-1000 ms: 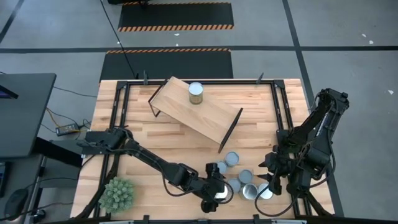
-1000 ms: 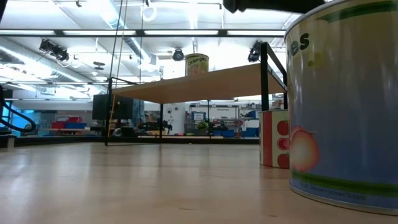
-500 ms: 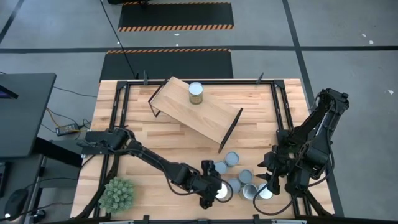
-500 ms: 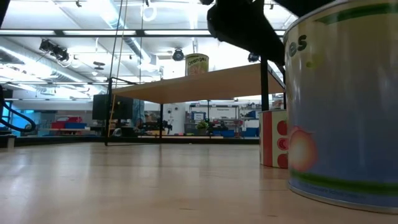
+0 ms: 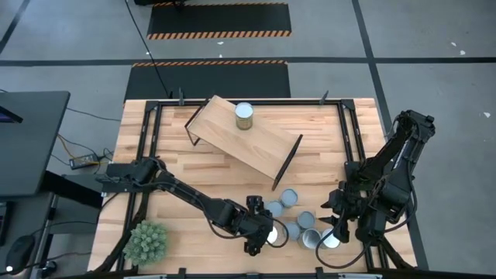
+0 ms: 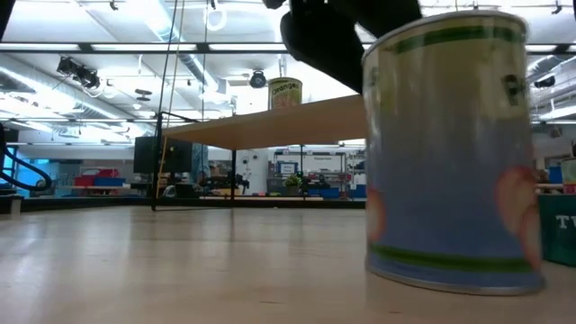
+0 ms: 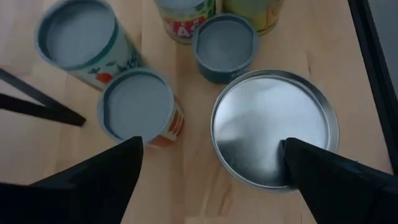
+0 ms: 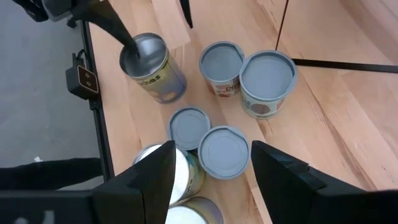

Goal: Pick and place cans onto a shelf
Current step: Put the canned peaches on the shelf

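The shelf, a light plank on black legs, stands skewed at the table's far side with one can upright on it. Several more cans stand clustered near the table's front edge. My left gripper is open over the cluster's left end, above a silver-topped can, with its other finger beside a red-labelled can. That silver-topped can fills the low view with the dark gripper above it. My right gripper hovers open above the cluster's right end, with nothing between its fingers. My left gripper has one fingertip on the silver-topped can's round top, near the middle. The finger comes slanting down from the table's left. Its other finger stands outside the can, touching nothing that shows. The can stands on the table on its base.
A spiky green plant ball sits at the near left corner. Black frame rails run along the table's sides. The shelf's thin black legs reach down just behind the can cluster. Bare wood lies left of the cluster.
My left gripper has tipped further downward and shifted a little toward the far edge, still open, coming down over the silver-topped can. That can has slid toward the table's left, staying upright. The other cans and my right arm have kept still.
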